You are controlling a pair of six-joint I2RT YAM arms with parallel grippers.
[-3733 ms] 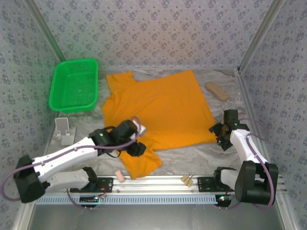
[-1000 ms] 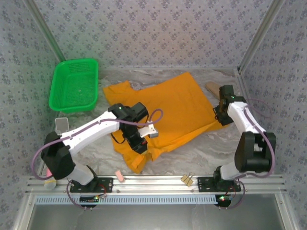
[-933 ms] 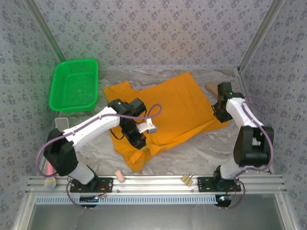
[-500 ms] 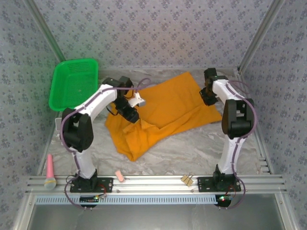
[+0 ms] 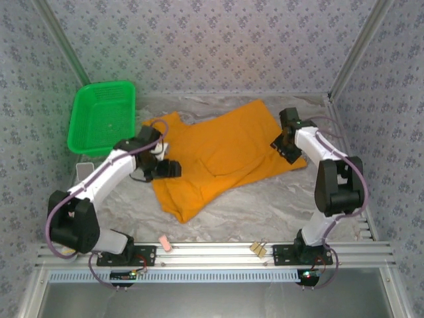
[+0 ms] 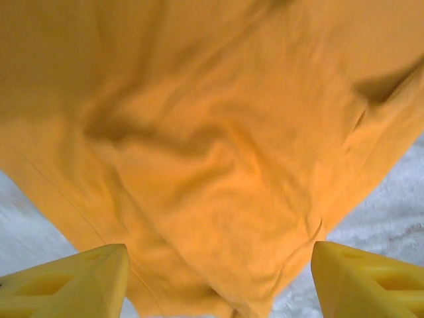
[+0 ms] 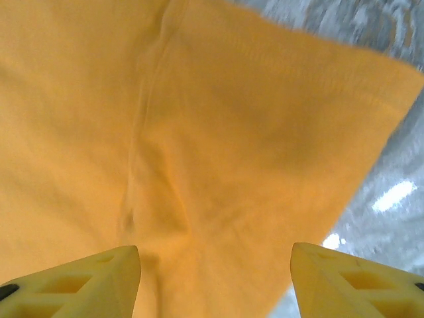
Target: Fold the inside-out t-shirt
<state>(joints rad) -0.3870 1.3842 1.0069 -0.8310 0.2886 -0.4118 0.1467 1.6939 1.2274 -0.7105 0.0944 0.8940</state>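
On the crinkled grey table [image 5: 265,205] the inside-out t-shirt [image 5: 225,156] lies rumpled, mid-table. The left gripper [image 5: 167,169] and right gripper [image 5: 283,147] hover spread-fingered over it, holding nothing. Its bunched layers may well skew the fold if a pinch catches two plies.

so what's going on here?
Two arms are working on an orange t-shirt spread on the table. The left gripper is over the shirt's left side and the right gripper over its right edge. Both have their fingers apart with nothing pinched between them. The shirt is rumpled, with one layer doubled over near the middle, so it is not a tidy fold yet. A green basket sits at the far left, apart from the shirt.
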